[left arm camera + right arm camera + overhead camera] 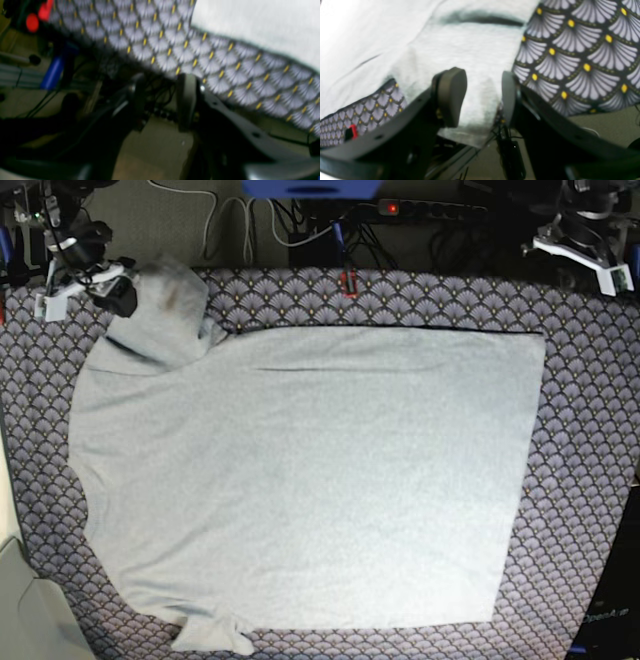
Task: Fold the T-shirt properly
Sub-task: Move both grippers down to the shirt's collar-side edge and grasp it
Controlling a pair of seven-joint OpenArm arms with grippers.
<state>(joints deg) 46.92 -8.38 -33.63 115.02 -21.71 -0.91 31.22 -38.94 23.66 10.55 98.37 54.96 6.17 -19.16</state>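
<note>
On fan-patterned cloth: T-shirt spread flat.

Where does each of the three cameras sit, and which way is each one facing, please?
Base: overhead, looking straight down on the T-shirt spread on the fan-patterned cloth; both arms show at the top corners.
Left wrist: on the left arm, looking past the open left tool at the cloth's edge and the floor below.
Right wrist: on the right arm, looking past the right tool, whose pads straddle a sleeve.
Shared: all three show shirt and cloth; base also shows both the right tool and the left arm.
</note>
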